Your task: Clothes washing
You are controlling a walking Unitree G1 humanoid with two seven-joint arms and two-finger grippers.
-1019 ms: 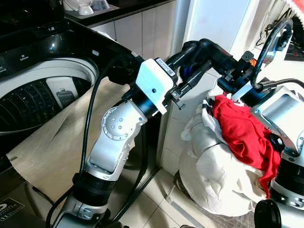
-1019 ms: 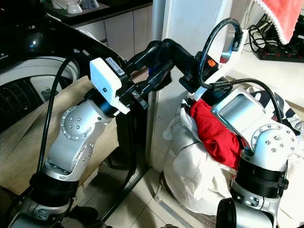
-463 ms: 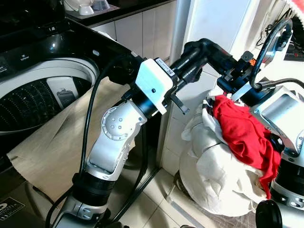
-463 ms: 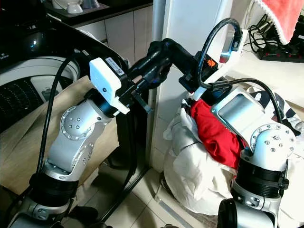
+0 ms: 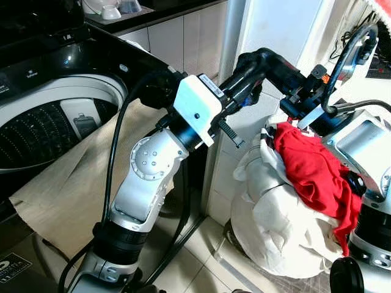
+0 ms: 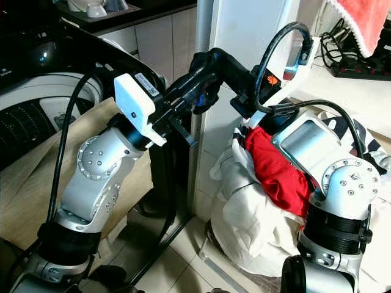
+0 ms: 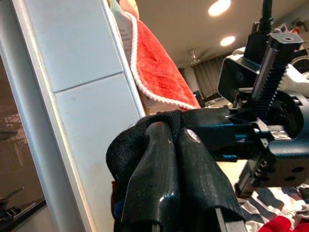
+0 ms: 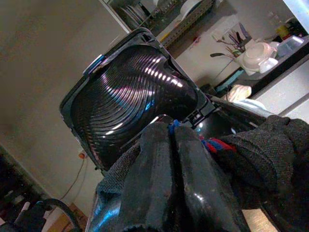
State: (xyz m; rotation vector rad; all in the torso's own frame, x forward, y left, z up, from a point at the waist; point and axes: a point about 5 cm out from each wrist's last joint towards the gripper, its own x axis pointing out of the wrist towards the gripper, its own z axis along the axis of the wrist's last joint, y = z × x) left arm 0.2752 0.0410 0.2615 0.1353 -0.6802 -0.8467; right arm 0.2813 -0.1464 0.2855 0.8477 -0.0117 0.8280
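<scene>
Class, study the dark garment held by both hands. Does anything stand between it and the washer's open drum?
Nothing solid blocks it. The dark garment is pinched by the left hand and right hand, to the right of the open drum. A beige cloth draped over the drum's rim lies along the way, as does the left arm.

No wording can be read clearly. A small white label on the left arm's white wrist camera housing (image 5: 197,107) carries print too small to read. An orange logo mark sits on the right arm's black gripper body, illegible.
</scene>
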